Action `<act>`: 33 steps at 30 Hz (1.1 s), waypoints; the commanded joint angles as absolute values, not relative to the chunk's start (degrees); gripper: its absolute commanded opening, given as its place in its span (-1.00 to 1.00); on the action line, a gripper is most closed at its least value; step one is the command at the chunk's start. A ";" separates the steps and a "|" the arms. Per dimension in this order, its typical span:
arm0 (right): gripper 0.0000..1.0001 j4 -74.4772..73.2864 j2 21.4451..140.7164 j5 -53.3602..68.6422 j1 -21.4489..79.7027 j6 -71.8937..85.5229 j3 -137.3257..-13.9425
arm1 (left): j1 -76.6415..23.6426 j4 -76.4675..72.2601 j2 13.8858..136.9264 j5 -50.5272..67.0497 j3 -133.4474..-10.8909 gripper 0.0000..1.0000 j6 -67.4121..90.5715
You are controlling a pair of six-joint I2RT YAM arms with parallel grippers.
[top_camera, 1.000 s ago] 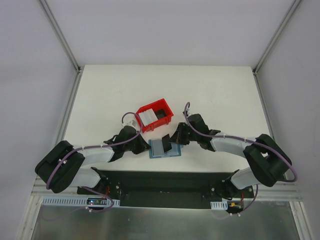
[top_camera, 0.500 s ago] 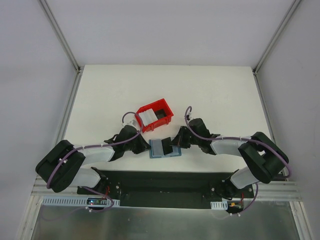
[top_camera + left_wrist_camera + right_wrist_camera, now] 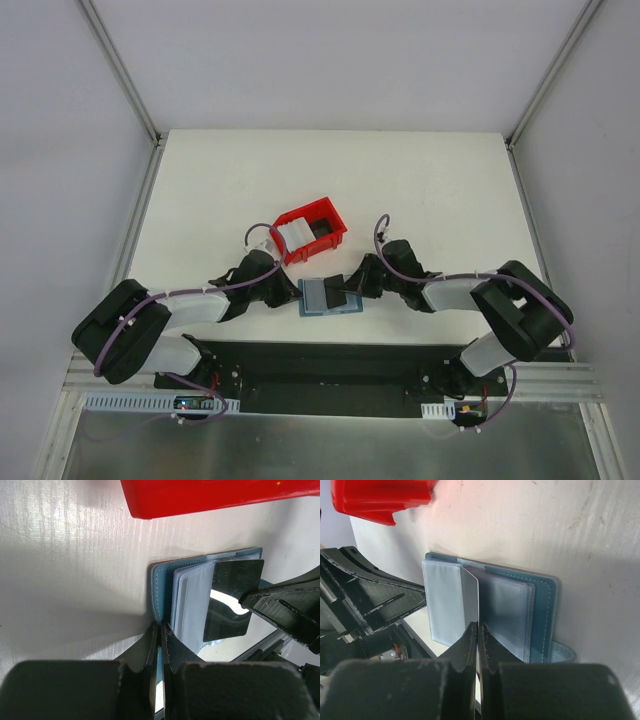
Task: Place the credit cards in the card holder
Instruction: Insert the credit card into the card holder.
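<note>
One card (image 3: 470, 597) stood on edge over the open blue card holder (image 3: 328, 296), pinched in the right tool (image 3: 478, 627). The left tool (image 3: 161, 630) clamped the holder's left cover. It lay on the desk (image 3: 450, 200) just beside a red bin (image 3: 310, 228).

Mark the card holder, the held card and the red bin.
card holder (image 3: 159, 591): left wrist view, teal outer cover.
card (image 3: 231, 587): left wrist view, its glossy face.
red bin (image 3: 210, 495): left wrist view, its side wall.
</note>
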State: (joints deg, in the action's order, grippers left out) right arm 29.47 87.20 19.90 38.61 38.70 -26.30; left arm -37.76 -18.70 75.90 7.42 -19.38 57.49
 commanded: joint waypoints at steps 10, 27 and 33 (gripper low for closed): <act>-0.99 35.07 89.91 21.18 39.99 42.27 -23.29 | -37.62 -9.67 79.01 5.71 -18.54 -1.00 54.84; -0.99 32.61 87.01 19.94 39.03 42.63 -21.26 | -37.62 -9.58 77.78 4.66 -17.67 -1.00 55.55; -0.99 33.05 89.56 21.62 39.20 43.15 -22.32 | -37.62 -9.49 78.40 5.01 -18.19 -1.00 55.28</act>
